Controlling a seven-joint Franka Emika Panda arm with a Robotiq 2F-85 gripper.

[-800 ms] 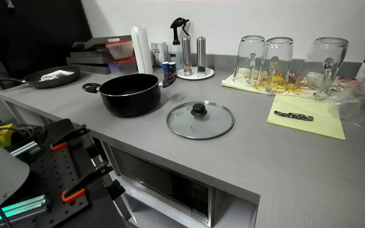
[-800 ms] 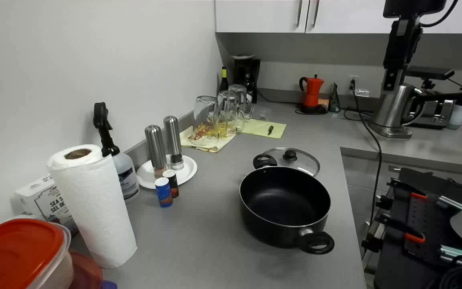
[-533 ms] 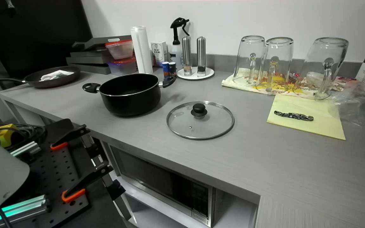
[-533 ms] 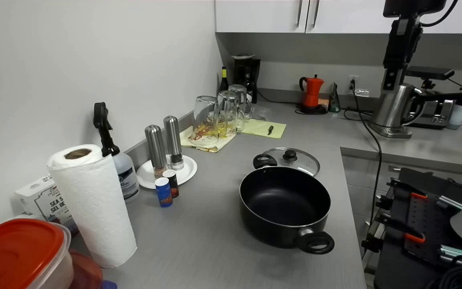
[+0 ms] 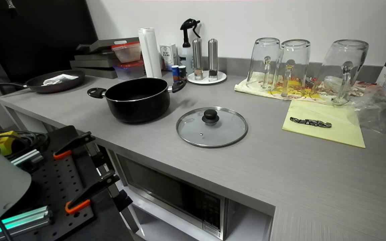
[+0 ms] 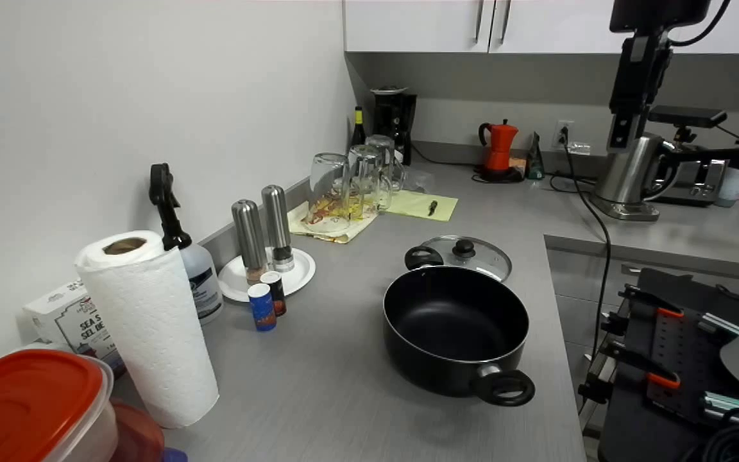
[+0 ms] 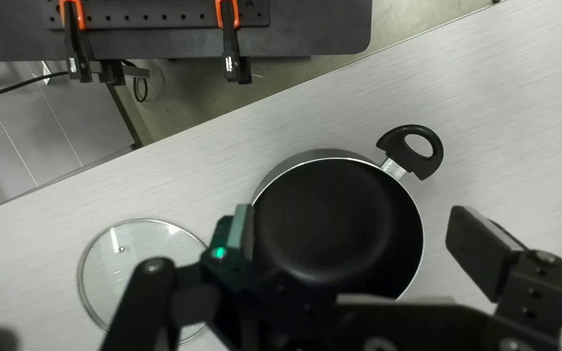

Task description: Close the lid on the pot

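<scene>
The black pot (image 5: pixel 139 108) stands upright and uncovered on the grey counter in both exterior views, its two side handles sticking out (image 6: pixel 456 314). The clear glass lid (image 5: pixel 211 134) lies flat on the counter beside it, black knob up; in an exterior view it is partly behind the pot (image 6: pixel 485 256). My gripper (image 7: pixel 354 239) is open and empty, its fingers wide apart, and the pot (image 7: pixel 334 219) shows between and below them. The lid (image 7: pixel 134 263) is partly hidden by the gripper, its knob out of sight. In an exterior view the gripper (image 6: pixel 626 131) hangs high above the counter.
Several glass mugs (image 5: pixel 288 67) stand upside down on a towel near yellow paper (image 5: pixel 327 130). Two mills (image 5: pixel 204 60) stand on a plate behind the pot, near a paper towel roll (image 6: pixel 148 327). A flat pan (image 5: pixel 55 83) lies at the far end. The counter edge runs close by.
My gripper has shifted slightly left and down in an exterior view. The pot and the lid have not moved.
</scene>
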